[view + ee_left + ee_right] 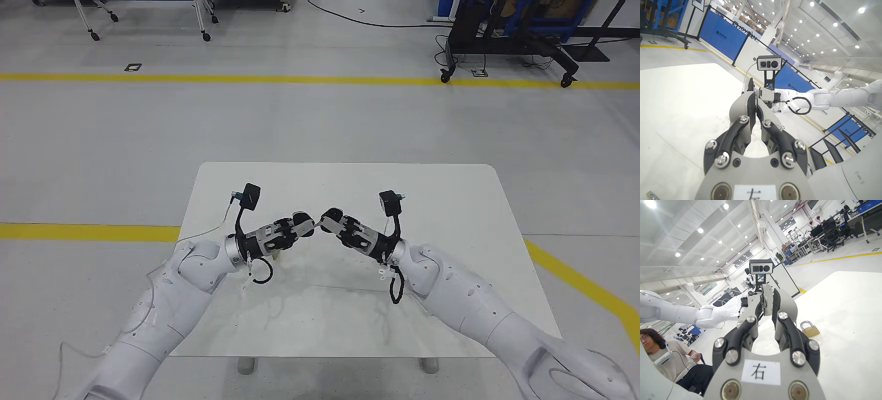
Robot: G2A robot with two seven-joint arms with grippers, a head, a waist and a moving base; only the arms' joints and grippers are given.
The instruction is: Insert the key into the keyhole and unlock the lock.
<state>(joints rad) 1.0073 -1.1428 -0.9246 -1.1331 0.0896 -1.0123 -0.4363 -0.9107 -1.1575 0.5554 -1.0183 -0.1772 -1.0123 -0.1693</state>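
Right gripper (767,294): is sitting closest to its wrist camera, raised above the white table (844,306). Its black pads are standing partly open, with a rounded silver fingertip of the left gripper showing between them.
Left gripper (755,98): is hanging above the table with its ribbed pads pressing almost together, leaving only a thin slit. Whether anything thin is sitting in that slit cannot be determined.
Gripper relation: in the top view both grippers are meeting tip to tip over the middle of the table, with the arms coming in from opposite sides. In the left wrist view one finger of the right gripper is standing just beyond the left gripper's tips.
Padlock (811,330): is lying on the table, below and beside the right gripper and apart from it. It has a brass body with a silver shackle arching over it. Neither gripper is touching it.
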